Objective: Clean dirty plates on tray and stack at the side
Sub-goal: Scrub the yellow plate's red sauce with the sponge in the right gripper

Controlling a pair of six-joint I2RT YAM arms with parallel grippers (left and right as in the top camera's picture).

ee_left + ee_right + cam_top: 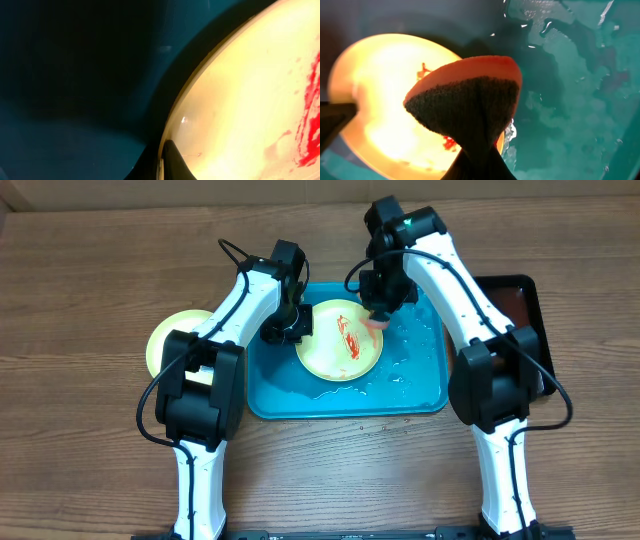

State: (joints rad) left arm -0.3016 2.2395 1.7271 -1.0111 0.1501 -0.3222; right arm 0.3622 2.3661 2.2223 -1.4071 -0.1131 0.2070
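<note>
A pale yellow-green plate (340, 340) with red sauce smears lies in the turquoise tray (420, 395). My left gripper (290, 330) is shut on this plate's left rim; the left wrist view shows a finger over the plate's edge (167, 155) and the plate (240, 100). My right gripper (378, 312) is shut on an orange sponge with a dark scouring side (470, 95), held just above the plate's right edge (375, 85). A second yellow-green plate (168, 338) lies on the table left of the tray. The blue-white plate is out of view.
A glossy black tray (515, 305) sits at the right of the turquoise tray. Water and foam (410, 350) pool on the tray's right half (570, 75). The wooden table (80, 460) surrounds everything.
</note>
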